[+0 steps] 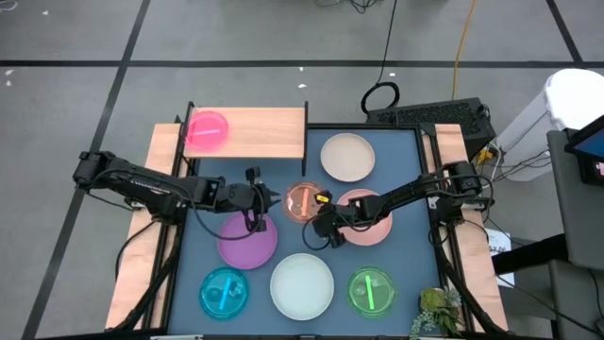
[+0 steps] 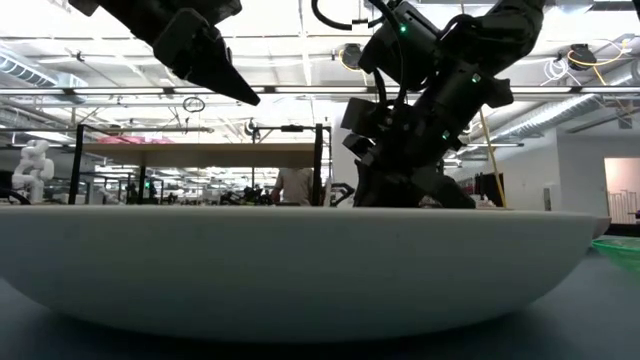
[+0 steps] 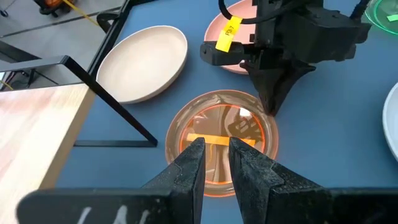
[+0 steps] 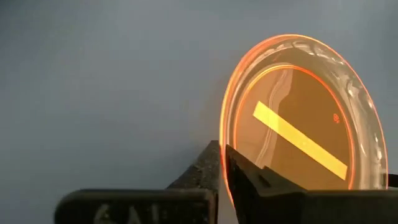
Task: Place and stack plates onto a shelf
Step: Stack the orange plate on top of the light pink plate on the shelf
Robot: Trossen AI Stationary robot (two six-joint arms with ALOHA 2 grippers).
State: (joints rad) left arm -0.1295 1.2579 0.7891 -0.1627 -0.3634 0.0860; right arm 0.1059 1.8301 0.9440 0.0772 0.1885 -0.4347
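Observation:
The orange translucent plate [image 1: 304,201] lies flat on the blue table mat, mid-table. My right gripper [image 4: 224,168] comes from the table's right and is shut at that plate's rim. My left gripper [image 3: 216,163] hovers over the plate's left edge, its fingers a narrow gap apart, holding nothing. The shelf [image 1: 260,132] stands at the far left with the magenta plate [image 1: 207,130] on its left end. The cream [image 1: 347,156], pink [image 1: 370,227], purple [image 1: 247,241], cyan [image 1: 225,291], white [image 1: 302,286] and green [image 1: 371,290] plates rest on the mat. My right gripper pinches the orange plate's rim [image 4: 222,134] between its two fingers, on the side toward the pink plate. The fingers [image 3: 272,102] slant down from the table's right. The plate still sits flat on the mat.
The right arm reaches over the pink plate. The shelf's black legs [image 3: 112,109] stand just beyond the orange plate. In the low view the white plate [image 2: 300,270] fills the foreground. A small plant [image 1: 436,312] sits at the near right corner.

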